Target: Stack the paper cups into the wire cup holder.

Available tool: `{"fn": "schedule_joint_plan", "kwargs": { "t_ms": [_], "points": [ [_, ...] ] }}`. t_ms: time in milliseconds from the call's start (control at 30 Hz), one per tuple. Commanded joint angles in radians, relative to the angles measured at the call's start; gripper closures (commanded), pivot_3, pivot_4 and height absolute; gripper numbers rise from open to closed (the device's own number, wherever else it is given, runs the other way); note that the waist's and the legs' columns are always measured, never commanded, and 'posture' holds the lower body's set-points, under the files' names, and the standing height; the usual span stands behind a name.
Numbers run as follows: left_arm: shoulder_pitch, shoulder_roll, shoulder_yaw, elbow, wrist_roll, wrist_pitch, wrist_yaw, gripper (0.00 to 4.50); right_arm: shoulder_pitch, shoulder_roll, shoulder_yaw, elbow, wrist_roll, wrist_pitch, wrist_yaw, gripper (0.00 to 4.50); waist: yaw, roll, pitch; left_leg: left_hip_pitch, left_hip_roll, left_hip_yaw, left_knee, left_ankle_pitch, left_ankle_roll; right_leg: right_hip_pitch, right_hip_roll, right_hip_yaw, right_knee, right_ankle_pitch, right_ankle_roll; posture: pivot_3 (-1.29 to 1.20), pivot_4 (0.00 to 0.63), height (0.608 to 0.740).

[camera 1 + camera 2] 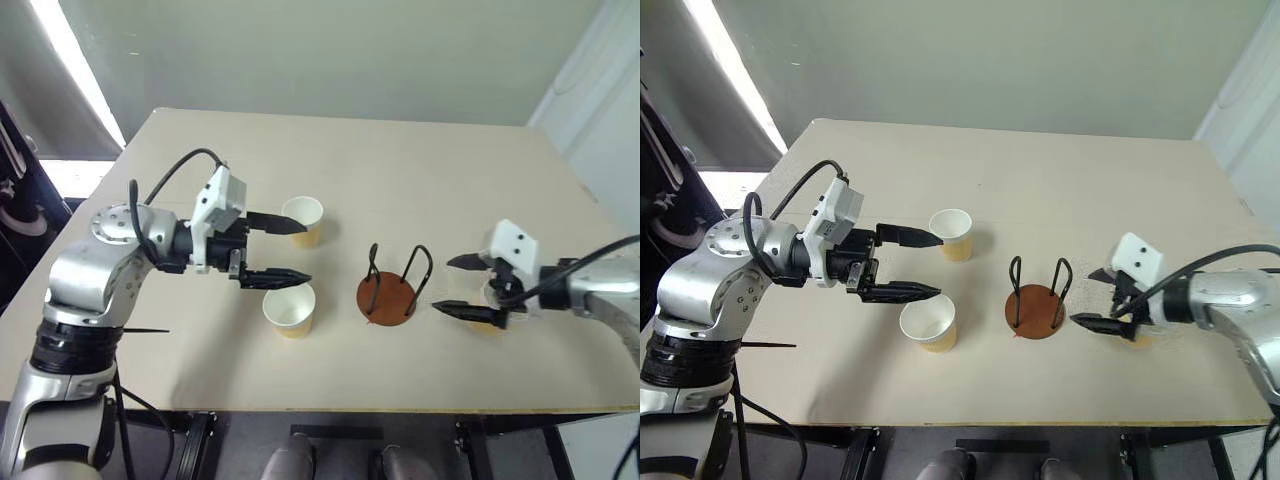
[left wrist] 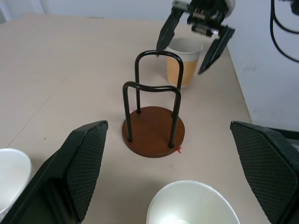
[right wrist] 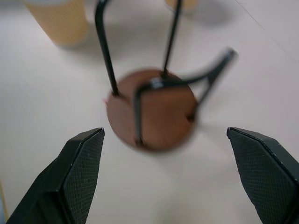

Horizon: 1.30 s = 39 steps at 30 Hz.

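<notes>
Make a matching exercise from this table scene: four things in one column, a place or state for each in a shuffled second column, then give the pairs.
1. wire cup holder
2. right gripper
3. far cup
4. near cup

A. by the left gripper's upper finger
B. empty, mid-table
C. just under the left gripper's lower finger
D. open, a third cup behind it

Pairs: 1-B, 2-D, 3-A, 4-C

text: none readable | labels: none | numbers: none
</notes>
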Motion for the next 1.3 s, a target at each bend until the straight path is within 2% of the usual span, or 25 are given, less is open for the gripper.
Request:
{"fn": "schedule_joint_plan", "kwargs": {
  "t_ms": [33,267,533,867,1300],
  "points": [
    [-0.022,-0.004,0.002,-0.009,-0.008,-0.016,-0.015,0.0,0.042,-0.092,-0.103,-0.032,-0.02,-0.025,0.03,0.22,0.0,0.0,0.0,0.0,0.0,0.0,0.0,0.0,0.0,0.0,0.0,0.0,0.0,0.0,0.0,0.0,0.15,0.74],
    [-0.044,-0.013,-0.016,0.02,0.004,-0.035,-0.032,0.0,0.14,-0.205,-0.206,-0.033,-0.031,-0.061,0.1,0.22,0.0,0.0,0.0,0.0,0.0,0.0,0.0,-0.001,-0.001,0.0,0.0,0.0,0.0,0.0,0.0,0.0,0.15,0.74],
    [-0.049,-0.012,-0.017,0.028,0.008,-0.042,-0.04,0.0,0.241,-0.239,-0.242,-0.036,-0.056,-0.107,0.145,0.22,0.0,0.0,0.0,0.0,0.0,0.001,0.0,-0.001,0.0,0.0,0.0,0.001,0.0,0.0,0.0,0.0,0.15,0.74],
    [-0.041,-0.009,-0.012,0.021,0.012,-0.043,-0.033,0.0,0.287,-0.263,-0.166,0.086,-0.186,-0.25,0.163,0.22,0.0,0.0,0.0,0.0,0.0,0.001,0.005,-0.002,0.002,0.0,0.001,0.001,0.0,0.0,0.001,0.0,0.15,0.74],
    [-0.038,-0.006,-0.003,0.018,0.017,-0.041,-0.028,0.0,0.219,-0.235,-0.039,0.14,-0.233,-0.315,0.177,0.22,-0.001,0.0,0.0,-0.001,0.0,0.0,0.012,-0.003,0.003,0.001,0.001,0.001,0.001,0.001,0.002,0.0,0.15,0.74]
  ]
}}
